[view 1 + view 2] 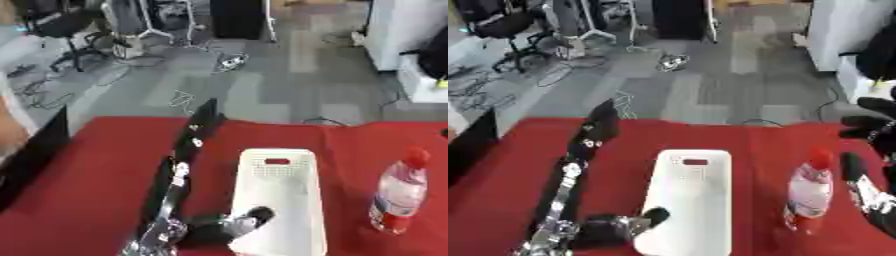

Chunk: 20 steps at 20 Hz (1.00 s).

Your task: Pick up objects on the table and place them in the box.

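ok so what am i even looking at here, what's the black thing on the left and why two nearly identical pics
Both pictures come from a stereo camera in a humanoid robot's head, looking down at its work: one from the left eye, one from the right, taken at the same moment. That is why they nearly match.

The long black and silver thing is the robot's left hand, held open above the red table. It is to the left of the white box, fingers pointing ahead, thumb over the box's rim. It holds nothing.

The right hand shows only in the right eye view, at the right edge, fingers spread, holding nothing.

A clear plastic bottle with a red cap stands upright to the right of the box. Beyond the table are an office floor, cables and a chair.
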Tool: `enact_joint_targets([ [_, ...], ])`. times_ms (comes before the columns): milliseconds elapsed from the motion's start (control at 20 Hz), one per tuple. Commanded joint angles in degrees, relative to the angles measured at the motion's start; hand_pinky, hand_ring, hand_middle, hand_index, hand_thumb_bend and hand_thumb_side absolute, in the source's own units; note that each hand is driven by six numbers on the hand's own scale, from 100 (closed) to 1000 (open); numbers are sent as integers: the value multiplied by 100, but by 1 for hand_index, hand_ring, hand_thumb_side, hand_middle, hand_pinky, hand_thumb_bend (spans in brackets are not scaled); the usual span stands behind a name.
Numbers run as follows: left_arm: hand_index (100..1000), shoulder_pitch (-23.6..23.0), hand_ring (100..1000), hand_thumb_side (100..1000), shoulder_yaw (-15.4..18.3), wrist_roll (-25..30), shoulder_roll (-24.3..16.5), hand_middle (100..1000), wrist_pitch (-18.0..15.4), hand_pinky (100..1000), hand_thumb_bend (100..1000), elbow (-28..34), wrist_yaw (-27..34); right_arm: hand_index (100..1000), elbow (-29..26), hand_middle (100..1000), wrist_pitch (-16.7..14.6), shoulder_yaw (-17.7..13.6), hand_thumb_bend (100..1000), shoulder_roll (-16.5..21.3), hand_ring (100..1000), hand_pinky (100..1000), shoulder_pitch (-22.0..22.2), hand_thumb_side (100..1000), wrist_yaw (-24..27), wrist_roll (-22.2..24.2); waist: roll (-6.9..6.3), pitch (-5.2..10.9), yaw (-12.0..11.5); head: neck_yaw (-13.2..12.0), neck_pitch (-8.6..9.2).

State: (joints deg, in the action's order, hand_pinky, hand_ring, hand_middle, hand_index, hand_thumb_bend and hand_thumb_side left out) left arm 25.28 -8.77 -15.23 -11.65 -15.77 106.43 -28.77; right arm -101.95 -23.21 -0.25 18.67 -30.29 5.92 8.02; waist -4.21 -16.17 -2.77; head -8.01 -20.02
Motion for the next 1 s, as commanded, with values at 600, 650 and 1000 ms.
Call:
enact_joint_targets([
  [600, 933, 29, 1000, 214, 41, -538, -91, 1000, 256, 839, 100, 104, 101, 978, -121, 812, -14, -26, 361, 123, 740, 687, -35, 100, -33, -52, 22, 82, 6, 51, 31],
  [650, 933, 25, 1000, 210, 38, -532, -90, 1000, 257, 840, 100, 102, 100, 979, -121, 813, -19, -33, 364, 128, 741, 687, -35, 100, -46, -54, 22, 84, 9, 132, 41],
  [1000, 934, -49, 1000, 168, 8, -417, -118, 1000, 237, 839, 100, 87, 127, 1000, -46, 849, -129, -123, 398, 329, 768, 722, 46, 100, -384, 45, 72, 103, 67, 1936, -24],
])
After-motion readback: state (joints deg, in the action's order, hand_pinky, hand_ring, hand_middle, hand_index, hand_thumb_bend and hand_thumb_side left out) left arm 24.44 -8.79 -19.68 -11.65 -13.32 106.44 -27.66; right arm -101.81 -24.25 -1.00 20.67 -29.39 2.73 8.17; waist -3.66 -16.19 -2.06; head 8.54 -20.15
